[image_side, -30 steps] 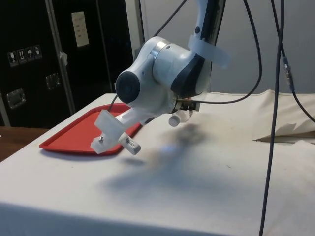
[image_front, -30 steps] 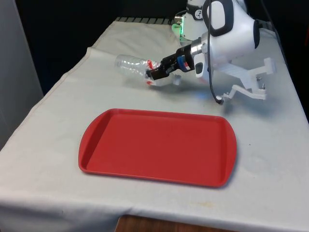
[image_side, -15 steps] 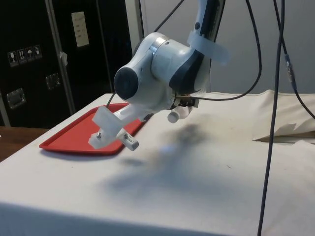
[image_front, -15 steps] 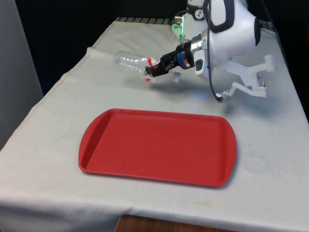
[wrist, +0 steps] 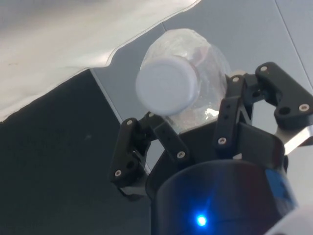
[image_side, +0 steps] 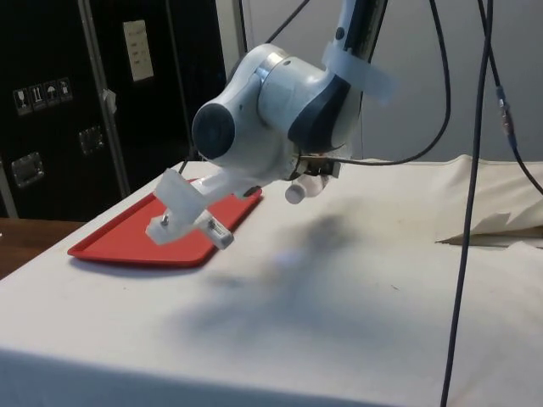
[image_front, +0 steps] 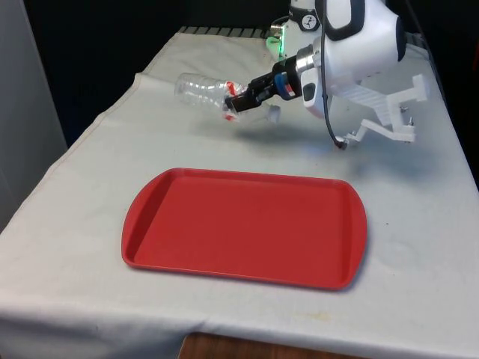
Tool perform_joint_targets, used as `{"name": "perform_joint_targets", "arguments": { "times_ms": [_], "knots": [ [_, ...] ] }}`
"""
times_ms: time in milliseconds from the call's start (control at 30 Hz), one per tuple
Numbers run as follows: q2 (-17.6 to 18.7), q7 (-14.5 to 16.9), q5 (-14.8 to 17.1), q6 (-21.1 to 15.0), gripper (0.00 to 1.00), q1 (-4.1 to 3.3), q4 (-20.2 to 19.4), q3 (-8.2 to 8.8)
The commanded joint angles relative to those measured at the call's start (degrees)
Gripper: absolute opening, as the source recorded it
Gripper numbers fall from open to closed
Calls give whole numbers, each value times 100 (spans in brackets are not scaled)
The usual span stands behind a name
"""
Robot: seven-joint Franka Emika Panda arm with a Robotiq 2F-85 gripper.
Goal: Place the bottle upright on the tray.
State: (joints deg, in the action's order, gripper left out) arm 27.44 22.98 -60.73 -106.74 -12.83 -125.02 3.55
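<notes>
Nearest us on the white cloth lies the red tray, flat and bare, waiting. Beyond it, over the far part of the table, we have the bottle, clear plastic, up in the air and lying nearly level, its base toward the front view's left and its white cap toward the front view's right. The gripper has it pinched across the body close to the neck, by the red label, fingers pressed in on either side. In the wrist view we look straight down the cap, which pokes back between the fingers toward the wrist, so the bottle's long body sticks out ahead of the grip. From the side, the cap peeks out under the big white wrist.

We judge this bottle to be empty and very light, thin-walled and crinkly, so it will give under a hard squeeze and could twist in the grip. The stiffest hold is near the neck and shoulder, and that is about where we have it. The smooth plastic may slip, and most of the length hangs out beyond the fingers.

It sits well clear of the tray, behind its far edge. We reckon it needs carrying over the tray and turning base-down; a light empty bottle will topple easily if let go tilted.
</notes>
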Motion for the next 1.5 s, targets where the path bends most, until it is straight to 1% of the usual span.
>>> {"name": "perform_joint_targets", "arguments": {
  "times_ms": [0,33,67,367,400,433,633,667,700,900,933,967,1067,1100,1133,1367,1400,1433,1467],
  "knots": [
    [-86,34,34,-74,33,29,-46,-11],
    [-23,0,6,-6,33,0,-6,0],
    [-109,40,40,-80,33,29,-52,-11],
    [-332,103,92,-115,33,40,-109,-11],
    [-281,74,63,-34,33,11,-74,0],
    [-355,109,97,-120,33,40,-115,-11],
    [-487,138,126,-166,33,52,-155,-11],
    [-447,103,92,-103,33,29,-120,0],
    [-516,143,138,-183,33,57,-160,-11],
    [-567,149,155,-201,33,57,-160,-11],
    [-521,109,120,-138,33,34,-126,0],
    [-579,143,155,-201,33,57,-160,-11],
    [-590,138,155,-201,33,57,-155,-11],
    [-550,109,126,-138,33,34,-126,0],
    [-590,138,155,-201,33,57,-155,-6],
    [-607,138,160,-195,33,52,-143,-6],
    [-573,109,132,-138,33,34,-120,0],
    [-607,138,160,-189,33,52,-143,-6],
    [-607,138,160,-189,33,52,-138,-6]
  ]
}}
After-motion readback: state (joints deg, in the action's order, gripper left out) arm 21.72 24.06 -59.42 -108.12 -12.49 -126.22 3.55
